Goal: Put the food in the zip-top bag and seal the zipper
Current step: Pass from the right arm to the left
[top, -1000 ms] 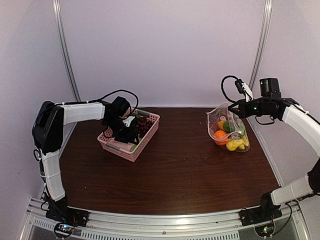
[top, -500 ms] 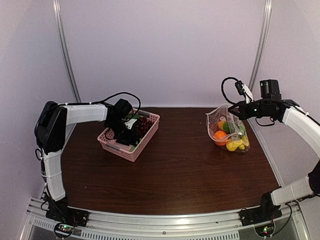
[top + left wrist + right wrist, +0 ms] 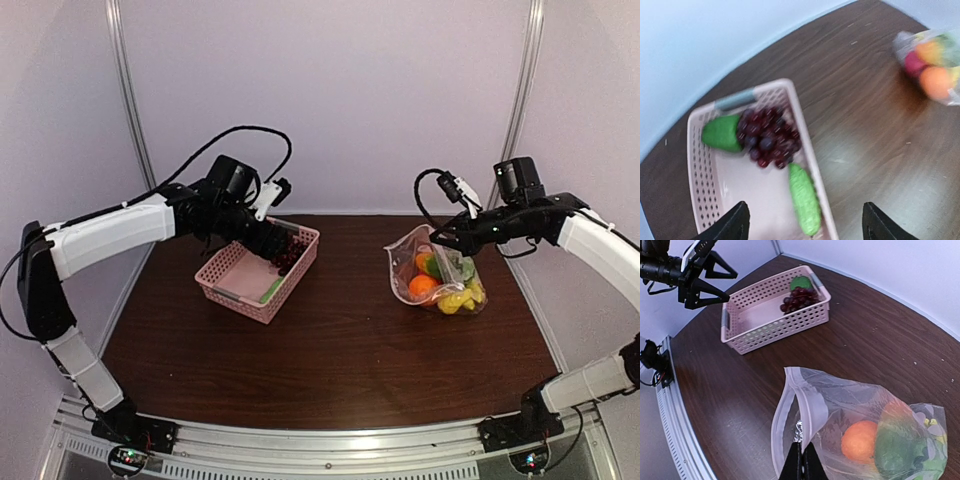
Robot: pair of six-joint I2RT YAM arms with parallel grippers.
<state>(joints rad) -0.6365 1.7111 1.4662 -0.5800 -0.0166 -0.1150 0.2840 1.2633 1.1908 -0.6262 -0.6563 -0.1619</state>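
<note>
Left wrist view: the left claw (image 3: 804, 220) hangs spread wide above the dark purple toy grapes (image 3: 767, 137) in the pink lattice plastic basket (image 3: 699, 175), far left on the table (image 3: 340, 350). The right claw (image 3: 801, 460) is clenched on the mouth edge of the clear dotted zip-top bag (image 3: 840, 400), at the right. A straight descent straddling the cluster, clear of the basket wall, looks best.

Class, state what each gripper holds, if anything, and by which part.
Right gripper pinches the zip-top bag by its open mouth edge; left gripper is open, holding nothing.
</note>
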